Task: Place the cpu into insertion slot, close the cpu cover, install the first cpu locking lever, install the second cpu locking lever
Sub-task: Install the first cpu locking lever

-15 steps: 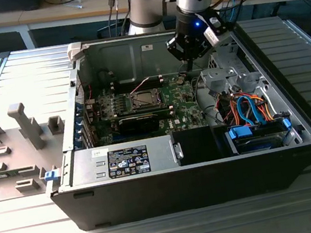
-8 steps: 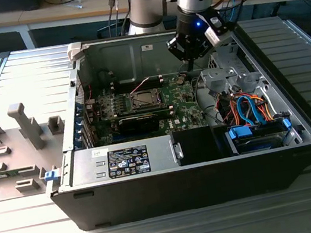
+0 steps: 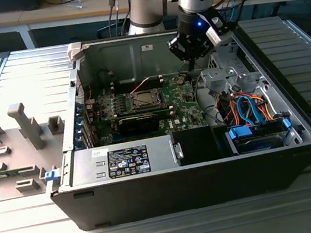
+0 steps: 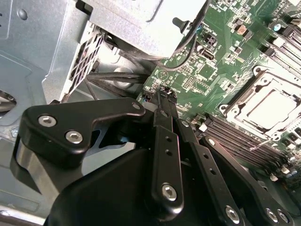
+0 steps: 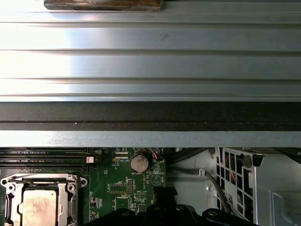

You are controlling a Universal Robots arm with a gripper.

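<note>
While the gripper (image 3: 192,57) hangs with fingers together, gripping nothing, the cpu (image 3: 142,100) sits socketed toward the exterior view's left.

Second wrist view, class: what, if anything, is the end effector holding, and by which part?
Nothing is held. The end effector has its fingertips shut together with nothing between them, above the green board; the cpu sits in the insertion slot.

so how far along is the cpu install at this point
The cpu already sits in the insertion slot, its silver top visible in both wrist views. The cpu cover looks closed around it, framing the chip. The gripper hovers beside the socket toward the exterior view's right, holding nothing visible. I cannot tell whether either locking lever is latched.
</note>
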